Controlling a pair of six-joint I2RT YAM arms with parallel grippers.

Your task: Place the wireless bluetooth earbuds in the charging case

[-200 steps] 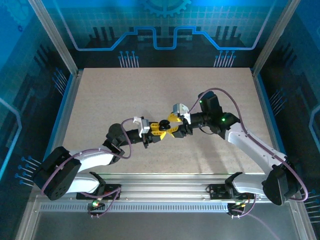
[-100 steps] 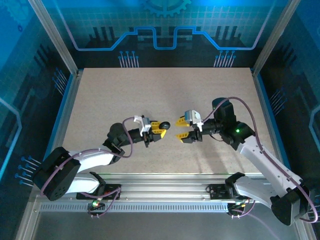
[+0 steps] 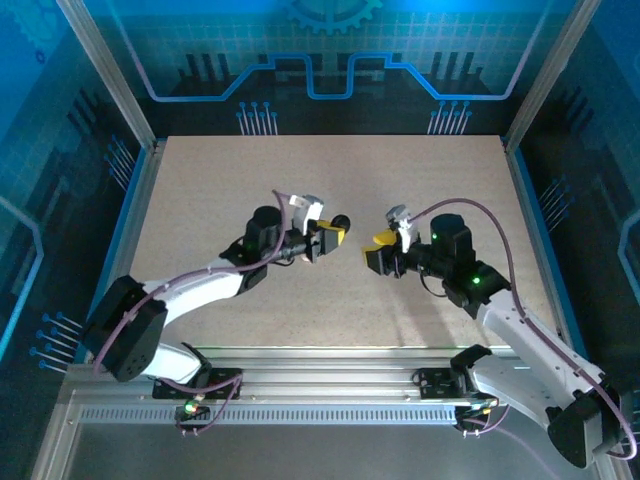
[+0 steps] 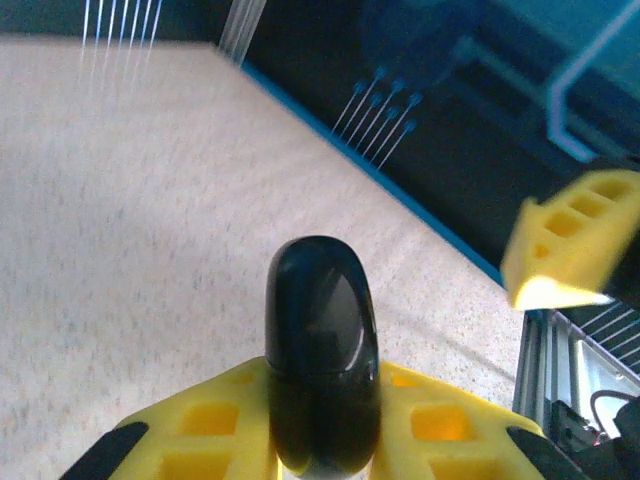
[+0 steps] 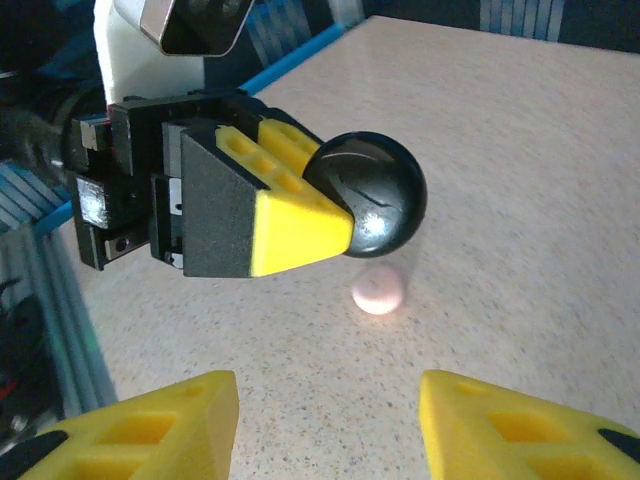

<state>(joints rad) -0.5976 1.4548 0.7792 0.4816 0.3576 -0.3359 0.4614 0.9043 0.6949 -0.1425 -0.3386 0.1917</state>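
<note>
The left claw [image 3: 333, 234] pinches a glossy black round case [image 4: 320, 330] between its yellow fingertips, holding it clear of the table [image 3: 230, 180]. The right claw [image 5: 328, 400], spread wide and empty, faces the left claw from nearby, its tips apart from the case. On the table below the case lies a small pale blob [image 5: 378, 293]; whether it is an earbud cannot be told.

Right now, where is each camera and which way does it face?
Top: above, behind the arms, looking down at the table; both arms show.
Left wrist: looks across the table past its own jaws, shut on a black case.
Right wrist: faces the left jaws; right jaws open at the bottom edge.
Shared: the black case.
</note>
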